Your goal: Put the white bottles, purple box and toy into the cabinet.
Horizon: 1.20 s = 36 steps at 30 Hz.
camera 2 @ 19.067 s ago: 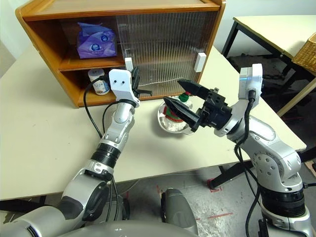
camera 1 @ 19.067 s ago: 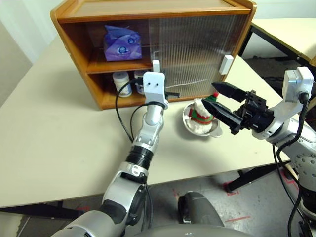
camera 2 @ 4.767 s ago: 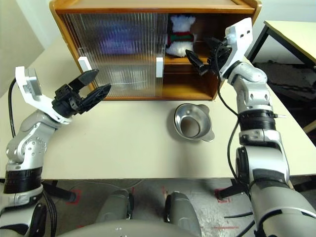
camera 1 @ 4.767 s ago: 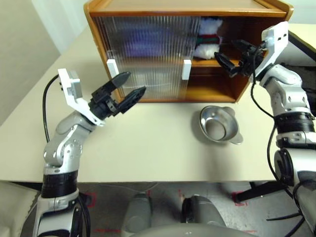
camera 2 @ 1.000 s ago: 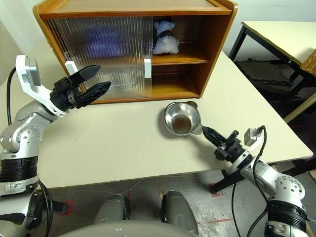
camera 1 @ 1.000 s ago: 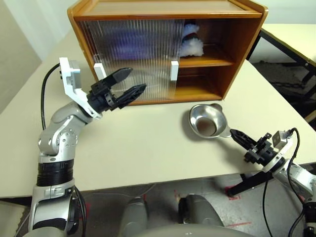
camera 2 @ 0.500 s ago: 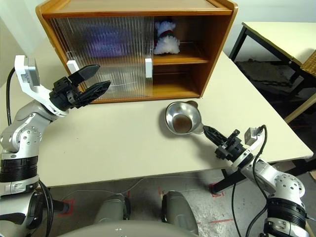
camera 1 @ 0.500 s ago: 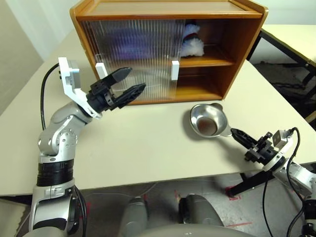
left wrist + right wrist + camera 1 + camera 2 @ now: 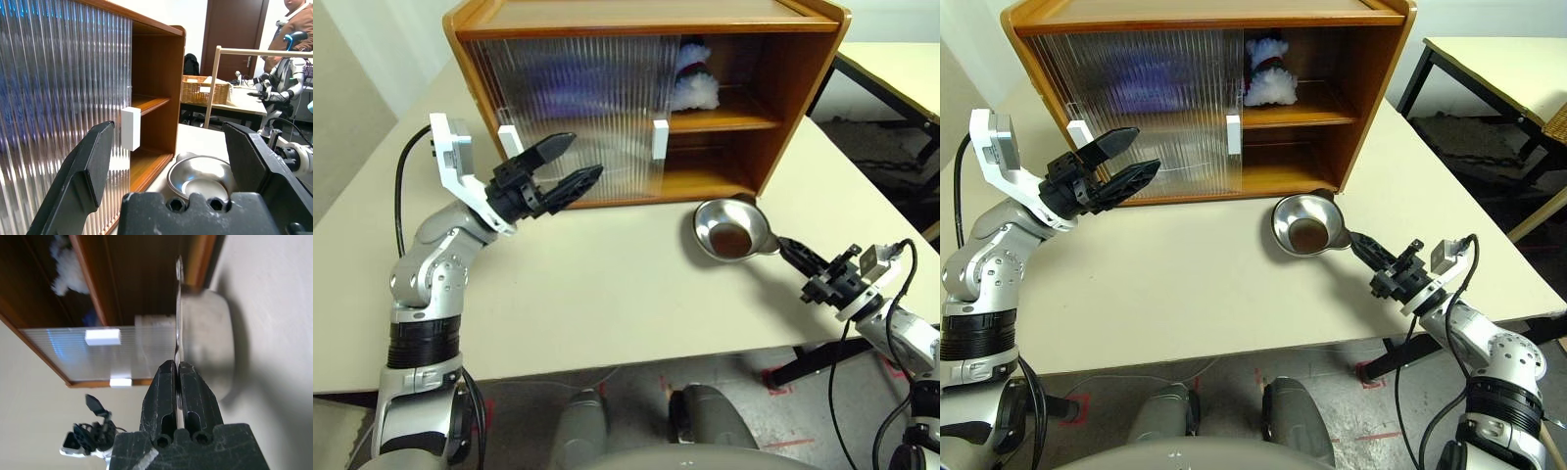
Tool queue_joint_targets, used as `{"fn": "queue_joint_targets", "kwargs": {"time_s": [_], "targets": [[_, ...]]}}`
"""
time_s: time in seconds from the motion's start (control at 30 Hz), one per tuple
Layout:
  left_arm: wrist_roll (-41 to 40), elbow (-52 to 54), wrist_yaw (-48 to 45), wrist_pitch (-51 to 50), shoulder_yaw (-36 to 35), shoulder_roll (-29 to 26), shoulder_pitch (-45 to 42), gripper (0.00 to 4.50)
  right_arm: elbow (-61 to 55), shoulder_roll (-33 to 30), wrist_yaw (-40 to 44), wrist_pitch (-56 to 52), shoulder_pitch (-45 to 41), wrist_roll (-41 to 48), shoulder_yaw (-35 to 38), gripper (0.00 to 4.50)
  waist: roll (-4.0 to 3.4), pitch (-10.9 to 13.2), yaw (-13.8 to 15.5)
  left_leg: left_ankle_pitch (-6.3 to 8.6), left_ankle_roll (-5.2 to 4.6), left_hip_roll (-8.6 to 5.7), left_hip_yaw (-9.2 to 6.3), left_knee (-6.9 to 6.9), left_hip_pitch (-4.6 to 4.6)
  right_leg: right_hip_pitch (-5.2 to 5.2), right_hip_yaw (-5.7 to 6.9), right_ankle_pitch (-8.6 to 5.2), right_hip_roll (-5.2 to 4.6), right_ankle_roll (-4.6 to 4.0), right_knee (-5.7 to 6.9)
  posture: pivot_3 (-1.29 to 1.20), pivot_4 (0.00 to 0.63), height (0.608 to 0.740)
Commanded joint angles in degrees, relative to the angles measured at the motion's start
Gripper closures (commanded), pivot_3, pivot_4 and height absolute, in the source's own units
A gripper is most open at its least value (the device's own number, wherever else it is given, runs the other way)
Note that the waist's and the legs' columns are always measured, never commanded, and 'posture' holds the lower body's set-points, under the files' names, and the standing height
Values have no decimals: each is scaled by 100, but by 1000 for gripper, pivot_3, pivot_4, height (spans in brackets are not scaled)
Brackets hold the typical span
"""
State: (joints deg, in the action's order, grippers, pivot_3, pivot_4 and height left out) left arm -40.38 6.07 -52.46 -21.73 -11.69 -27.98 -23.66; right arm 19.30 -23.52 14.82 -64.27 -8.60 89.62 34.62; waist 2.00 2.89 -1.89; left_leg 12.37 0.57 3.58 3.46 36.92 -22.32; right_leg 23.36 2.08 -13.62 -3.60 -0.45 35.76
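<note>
Our right fingers (image 9: 1363,246) are pinched tight on the flat handle of the shiny bowl (image 9: 1308,224). The bowl sticks out just past the fingertips, near the open side of the cabinet (image 9: 1361,88). Our left fingers (image 9: 566,165) are spread wide and hold nothing. They hang just in front of the ribbed door (image 9: 578,117), between its two white handles (image 9: 660,139).

The toy (image 9: 1266,74) already sits on the top shelf, up and beyond the right fingers. A purple blur behind the door, past the left fingers, looks like the purple box (image 9: 1151,78). We cannot make out the white bottles through the ribs.

So the things seem put away, and the bowl is what we are moving now. We should keep it flat and go slowly, because we only hold a thin handle and it could tip. We should keep it away from the cabinet wall, and leave the left fingers where they are.
</note>
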Motion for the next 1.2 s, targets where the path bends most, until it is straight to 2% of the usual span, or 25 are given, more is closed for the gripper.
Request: {"fn": "queue_joint_targets", "kwargs": {"time_s": [0.03, 0.67, 0.93, 1.2], "targets": [[38, 15, -27, 51, 40, 4, 28, 0, 163, 59, -149, 148, -171, 105, 199, 4478, 0, 0, -1, 0, -1, 0, 0, 0, 0, 0, 0, 0, 1, 0, 0, 34, 0, 740], [44, 50, -22, 120, 28, -9, 111, 0, 553, 620, -561, 412, -868, 513, 517, 4478, -21, 9, -3, -13, -22, 4, 1, 0, 0, 1, -4, 1, 6, 1, 1, 47, 0, 740], [42, 77, -3, 99, -1, -48, 108, 0, 1086, 896, -321, 869, -1413, 120, 492, 4478, -31, 9, -3, -15, -26, 7, 4, -1, 1, 3, -10, 1, 13, 1, 2, 63, 0, 740], [4, 217, 82, 18, -117, -164, 169, 0, 2337, 908, 396, 1420, -2286, -666, 489, 4478, -34, 8, 1, -18, -31, 13, 7, -1, 2, 5, -23, 3, 29, 1, 5, 105, 0, 740]]}}
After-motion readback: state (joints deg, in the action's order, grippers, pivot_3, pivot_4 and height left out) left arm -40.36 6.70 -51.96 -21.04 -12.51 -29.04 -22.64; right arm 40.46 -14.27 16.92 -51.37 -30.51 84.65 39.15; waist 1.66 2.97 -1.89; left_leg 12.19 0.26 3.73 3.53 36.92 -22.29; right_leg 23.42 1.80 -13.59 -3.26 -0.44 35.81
